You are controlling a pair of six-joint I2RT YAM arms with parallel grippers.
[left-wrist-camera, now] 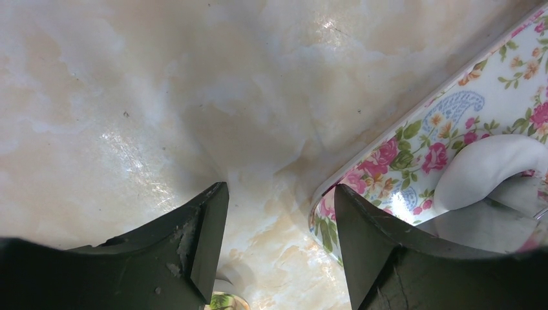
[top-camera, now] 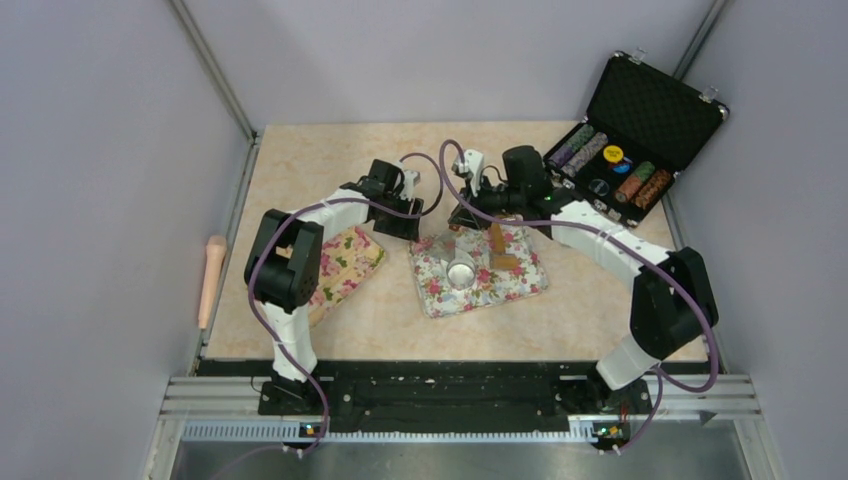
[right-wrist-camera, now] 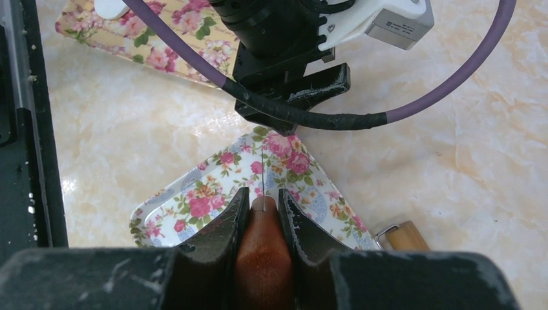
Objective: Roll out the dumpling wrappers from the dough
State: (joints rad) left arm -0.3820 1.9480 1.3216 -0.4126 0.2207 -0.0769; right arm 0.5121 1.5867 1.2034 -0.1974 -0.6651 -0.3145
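Fingers of the right gripper clamp tight on a brown wooden handle; the left gripper stands wide open, holding nothing
The right gripper hangs over the floral tray in the middle of the tabletop. White dough lies on that tray near its far-left corner, just beside the metal ring. The left gripper hovers at that same corner, with the tray's rim between its open fingers. A yellow tray lies toward the left edge, under the left arm

Evenly bright; wrist views seemingly soft.
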